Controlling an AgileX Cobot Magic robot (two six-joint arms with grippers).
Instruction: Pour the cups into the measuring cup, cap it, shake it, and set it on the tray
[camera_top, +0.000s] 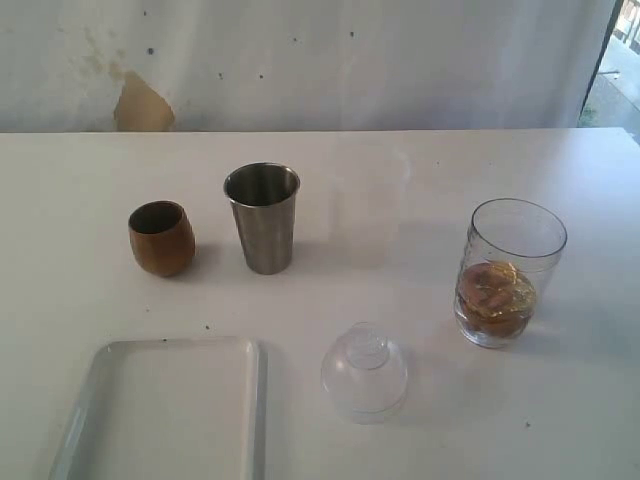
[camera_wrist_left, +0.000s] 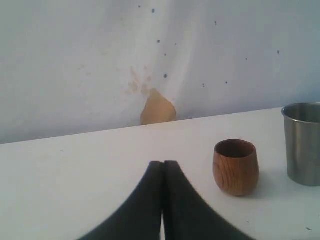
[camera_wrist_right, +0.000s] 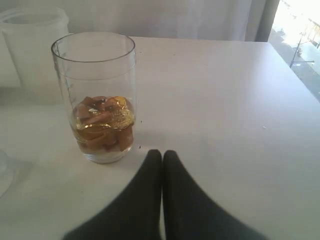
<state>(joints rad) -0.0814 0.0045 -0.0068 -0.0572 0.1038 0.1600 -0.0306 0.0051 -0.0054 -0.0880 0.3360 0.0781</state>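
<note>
As the left wrist camera is looking across the white tabletop (camera_top: 400, 180) toward the wall, the left fingers (camera_wrist_left: 157, 172) are lying flat against each other, closed and gripping nothing. Ahead of them, the wooden cup (camera_wrist_left: 235, 166) is standing upright and apart from them, and the steel tumbler (camera_wrist_left: 302, 143) is rising just beyond it, cut by the frame's edge. A brown patch (camera_wrist_left: 157, 108) is showing on the wall where it is meeting the tabletop.

Seen from the right wrist, the right fingers (camera_wrist_right: 155, 162) are likewise pressing together, closed on nothing, with their tips held well above the tabletop and away from the measuring cup (camera_wrist_right: 98, 97). That clear cup is standing upright and uncapped, carrying brown and amber contents in its lower part. A frosted container (camera_wrist_right: 32, 30) is showing behind it.

Across the exterior view, the wooden cup (camera_top: 161, 238) is standing at the left, with the steel tumbler (camera_top: 263, 217) just beside it on its right, the two not touching. The measuring cup (camera_top: 505, 272) is standing well apart from both, at the right. The tray (camera_top: 170, 420) is lying flat at the lower left, running out of frame. Between the tray and the measuring cup, the clear domed lid (camera_top: 364, 372) is resting on the tabletop, knob uppermost, touching neither.
</note>
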